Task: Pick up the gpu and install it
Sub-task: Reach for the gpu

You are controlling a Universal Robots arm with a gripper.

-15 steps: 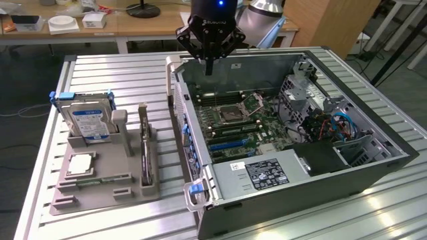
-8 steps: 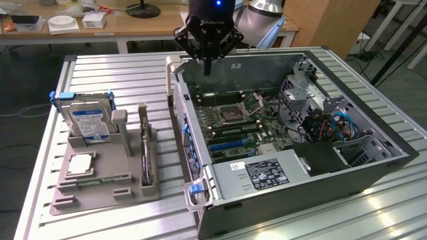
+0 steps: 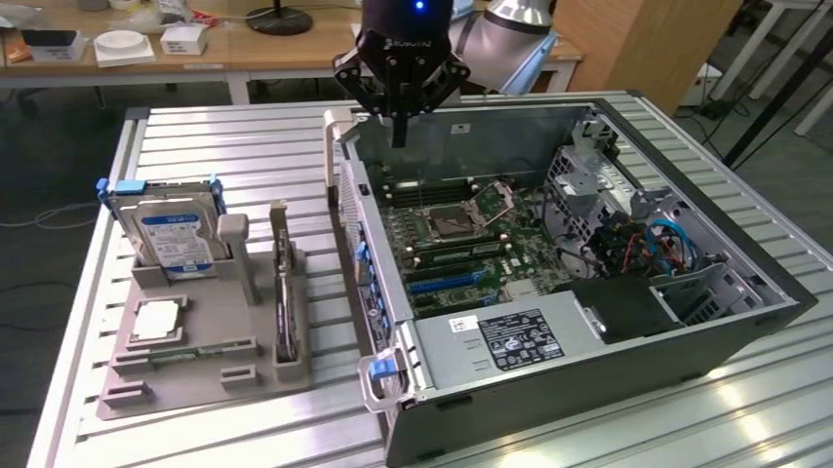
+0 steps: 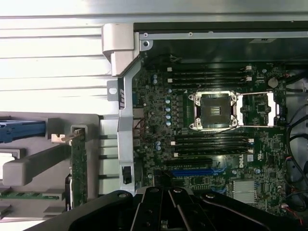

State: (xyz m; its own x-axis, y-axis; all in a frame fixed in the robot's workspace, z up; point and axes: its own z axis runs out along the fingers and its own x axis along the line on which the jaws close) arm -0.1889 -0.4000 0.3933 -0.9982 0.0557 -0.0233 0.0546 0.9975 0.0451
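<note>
Tool (image 3: 398, 135) clenched, empty, hangs over the case (image 3: 625, 375) back edge. Gpu (image 3: 283, 292) stands edge-on in a rack (image 3: 195, 375) slot on the table (image 3: 234, 136), just beside the case. Upright prob. so it's easy to pinch from above.

The motherboard (image 4: 216, 127) bears a white DELL mark.

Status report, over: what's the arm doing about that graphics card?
Gripper shut, empty, above the open computer case. Gpu standing edge-on in the grey holder, untouched. Case side wall between them.
</note>
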